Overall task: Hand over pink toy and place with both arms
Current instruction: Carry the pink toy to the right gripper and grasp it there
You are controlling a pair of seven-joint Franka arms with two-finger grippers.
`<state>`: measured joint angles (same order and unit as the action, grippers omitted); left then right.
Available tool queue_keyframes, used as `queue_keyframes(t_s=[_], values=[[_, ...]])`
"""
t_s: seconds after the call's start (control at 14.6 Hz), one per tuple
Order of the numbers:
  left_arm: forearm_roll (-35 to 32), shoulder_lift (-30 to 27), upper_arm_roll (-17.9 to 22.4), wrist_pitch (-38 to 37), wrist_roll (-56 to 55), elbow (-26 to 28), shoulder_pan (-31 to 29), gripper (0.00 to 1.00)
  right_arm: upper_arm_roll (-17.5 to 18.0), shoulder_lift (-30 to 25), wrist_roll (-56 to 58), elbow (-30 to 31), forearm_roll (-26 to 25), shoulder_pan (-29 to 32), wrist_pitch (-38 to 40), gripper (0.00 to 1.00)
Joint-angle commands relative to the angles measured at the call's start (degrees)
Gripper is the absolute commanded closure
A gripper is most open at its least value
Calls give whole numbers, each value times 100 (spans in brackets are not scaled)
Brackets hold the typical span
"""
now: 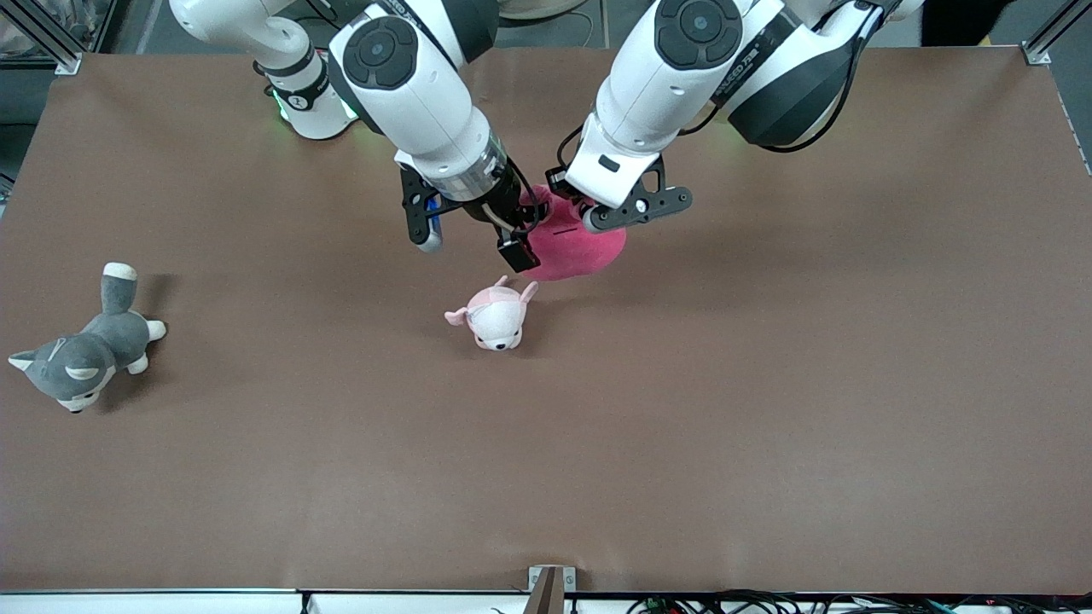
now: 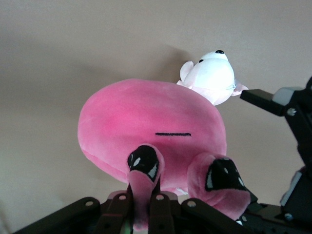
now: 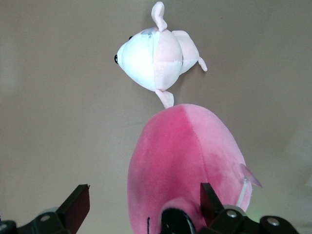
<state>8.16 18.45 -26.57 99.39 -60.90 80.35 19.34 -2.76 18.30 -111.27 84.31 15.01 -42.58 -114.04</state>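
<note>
Pink toy [image 1: 570, 247] hangs mid-handover over the middle of the table [image 1: 768, 384], above the puppy plush [image 1: 495, 317].

Left gripper [image 2: 144, 207] is pinching a front nub; right gripper [image 3: 141, 207] is spread wide, one side against it. Looks light and squishy, so I'd grab deep on the body. Long axis runs arm to arm, face toward the left wrist.

brown table [image 1: 768, 409], matte surface. on it, grey-and-white husky plush [image 1: 81, 354] far out on the right arm's side, lying on its side. small pale pink-and-white puppy plush [image 1: 495, 315] around the middle, well apart from the husky. pink toy [image 1: 572, 247] just beside the puppy, farther from the front camera; whether resting on the table, cannot tell.
</note>
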Motion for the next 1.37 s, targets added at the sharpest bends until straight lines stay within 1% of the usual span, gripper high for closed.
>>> queue_keyframes(t_s=[0.0,0.07,0.14,0.34,0.48,0.62,0.68,0.82,1.03,1.16,1.23,1.3], values=[[-7,98,37,2,-62,-195,78,97,-49,33,-79,-90,134,-128,57,1],[-7,98,37,2,-62,-195,78,97,-58,33,-79,-90,134,-137,66,4],[-7,98,37,2,-62,-204,78,97,-58,24,-61,-90,125,-154,66,9],[-7,98,37,2,-62,-204,78,97,-32,24,-52,-90,134,-189,57,34],[-7,98,37,2,-62,-204,78,97,-6,24,-44,-90,134,-190,57,53],[-7,89,37,2,-62,-204,78,97,30,16,-44,-90,134,-190,57,86],[-7,89,37,2,-62,-204,78,97,30,16,-44,-90,134,-190,57,97],[-7,89,37,2,-62,-213,78,97,30,16,-35,-90,134,-181,48,100],[-7,89,37,2,-62,-213,78,97,21,-37,166,-90,125,-111,75,100],[-7,89,37,2,-62,-204,78,97,12,-98,378,-81,133,20,267,100],[-7,89,37,2,-53,-204,78,95,12,-107,500,-81,134,108,338,100],[-7,80,37,2,-27,-213,70,78,12,-125,562,-81,125,161,382,100]])
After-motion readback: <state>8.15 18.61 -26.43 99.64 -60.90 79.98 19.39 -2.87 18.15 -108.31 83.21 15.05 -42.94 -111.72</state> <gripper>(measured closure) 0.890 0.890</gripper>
